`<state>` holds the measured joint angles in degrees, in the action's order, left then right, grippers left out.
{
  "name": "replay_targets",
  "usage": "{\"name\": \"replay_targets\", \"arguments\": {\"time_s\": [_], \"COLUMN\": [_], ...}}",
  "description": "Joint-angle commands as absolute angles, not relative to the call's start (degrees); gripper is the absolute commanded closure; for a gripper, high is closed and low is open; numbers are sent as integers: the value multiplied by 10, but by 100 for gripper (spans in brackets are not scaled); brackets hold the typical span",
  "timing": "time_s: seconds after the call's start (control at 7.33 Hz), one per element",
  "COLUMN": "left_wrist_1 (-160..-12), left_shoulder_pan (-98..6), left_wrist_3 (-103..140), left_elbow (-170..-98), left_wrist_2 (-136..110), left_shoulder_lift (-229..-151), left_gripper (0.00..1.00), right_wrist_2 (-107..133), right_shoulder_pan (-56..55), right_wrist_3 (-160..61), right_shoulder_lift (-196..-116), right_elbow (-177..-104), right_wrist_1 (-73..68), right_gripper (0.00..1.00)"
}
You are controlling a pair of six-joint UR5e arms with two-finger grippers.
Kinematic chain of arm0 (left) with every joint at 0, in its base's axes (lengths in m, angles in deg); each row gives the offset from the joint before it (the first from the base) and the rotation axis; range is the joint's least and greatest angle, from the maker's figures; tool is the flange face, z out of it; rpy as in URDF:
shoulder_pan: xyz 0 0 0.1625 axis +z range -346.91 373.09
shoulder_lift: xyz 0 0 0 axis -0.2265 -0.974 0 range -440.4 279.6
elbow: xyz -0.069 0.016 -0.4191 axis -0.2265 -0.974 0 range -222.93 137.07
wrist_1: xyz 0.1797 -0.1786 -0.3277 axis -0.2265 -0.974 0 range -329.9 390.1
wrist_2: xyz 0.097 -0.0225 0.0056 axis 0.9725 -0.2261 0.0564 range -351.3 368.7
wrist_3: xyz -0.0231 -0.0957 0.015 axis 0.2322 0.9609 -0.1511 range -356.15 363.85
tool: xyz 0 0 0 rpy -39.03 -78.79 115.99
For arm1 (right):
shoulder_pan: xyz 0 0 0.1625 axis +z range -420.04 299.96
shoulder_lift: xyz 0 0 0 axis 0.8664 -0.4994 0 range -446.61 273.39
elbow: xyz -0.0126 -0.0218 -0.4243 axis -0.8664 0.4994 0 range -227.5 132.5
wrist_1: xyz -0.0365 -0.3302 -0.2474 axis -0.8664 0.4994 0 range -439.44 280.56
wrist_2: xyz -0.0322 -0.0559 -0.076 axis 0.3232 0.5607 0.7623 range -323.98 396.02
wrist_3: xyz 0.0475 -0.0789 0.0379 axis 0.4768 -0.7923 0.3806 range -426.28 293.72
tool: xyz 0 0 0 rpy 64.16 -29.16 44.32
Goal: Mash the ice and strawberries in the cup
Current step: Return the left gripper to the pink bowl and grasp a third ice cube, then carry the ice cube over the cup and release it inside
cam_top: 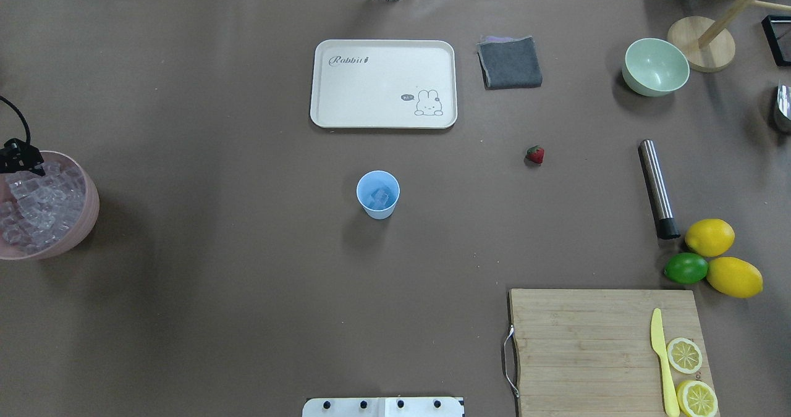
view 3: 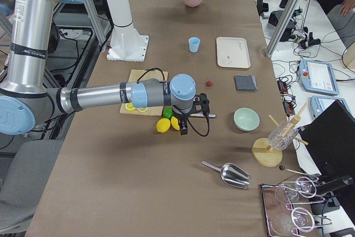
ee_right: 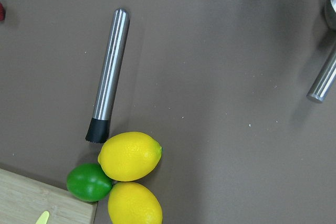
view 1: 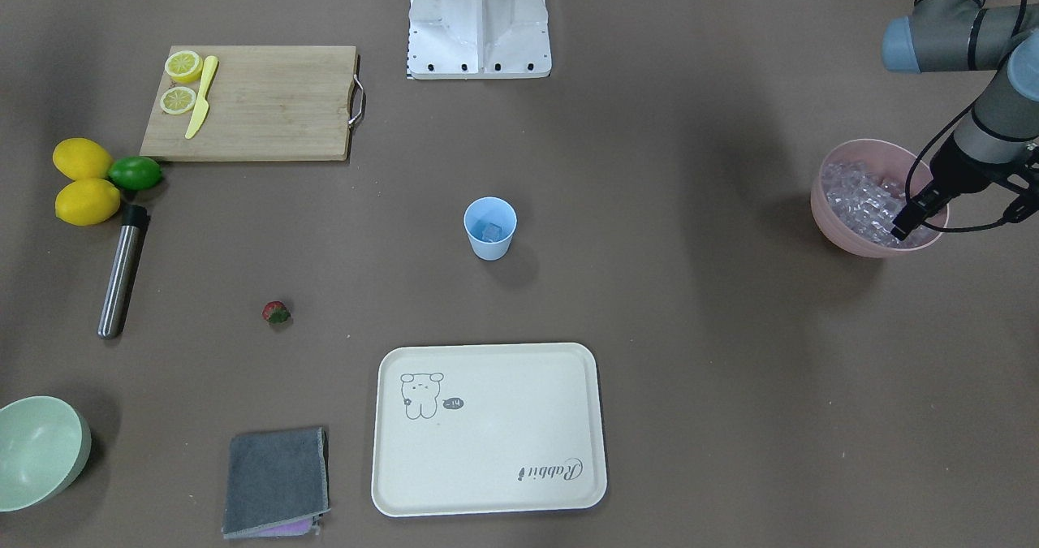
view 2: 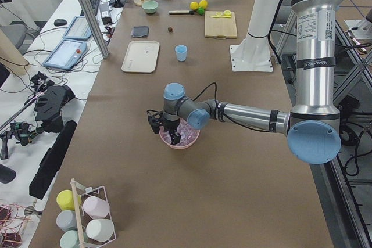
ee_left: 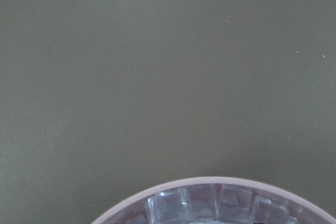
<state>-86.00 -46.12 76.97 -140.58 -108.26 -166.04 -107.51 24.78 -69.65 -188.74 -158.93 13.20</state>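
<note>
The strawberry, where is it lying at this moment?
In the overhead view the strawberry lies right of centre, between the cream tray and the steel muddler, nearer the robot than the grey cloth.

Plain brown tabletop (ee_left: pixel 168 77) fills most of the view. At the bottom edge, the curved rim of a pink bowl (ee_left: pixel 210 181) arcs into sight. Clear, glassy cubes of ice (ee_left: pixel 167 206) lie packed against one another just inside that rim.

Two whole lemons (cam_top: pixel 709 237), one lime (cam_top: pixel 686 268) (one strawberry (cam_top: pixel 535 154))
</note>
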Motion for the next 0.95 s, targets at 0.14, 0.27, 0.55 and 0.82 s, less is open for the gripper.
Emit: {"name": "replay_targets", "arguments": {"time_s": [0.14, 0.27, 0.55, 0.82], "left_wrist_1": [-884, -881, -864, -721], "left_shoulder_pan": [-444, -445, -453, -489], "left_wrist_3": [802, 796, 758, 664], "left_elbow": [-1407, -1407, -1414, -1492], "left_wrist_2": [-1070, -1072, -1079, -1082], "left_shoulder_lift": [-1652, -1650, -1655, -1671], "left_gripper": [37, 99, 100, 100], "right_wrist_2": [-1076, -1078, -1097, -1097], "right_shoulder_pan": [248, 248, 248, 248], "right_wrist_3": [-696, -696, -696, -697], "right_shoulder_lift": [-1887, -1887, -1889, -1890], "right_elbow": [-1589, -1591, -1594, -1590], "right_wrist_1": [132, 132, 133, 133], "right_gripper": [0, 0, 0, 0]}}
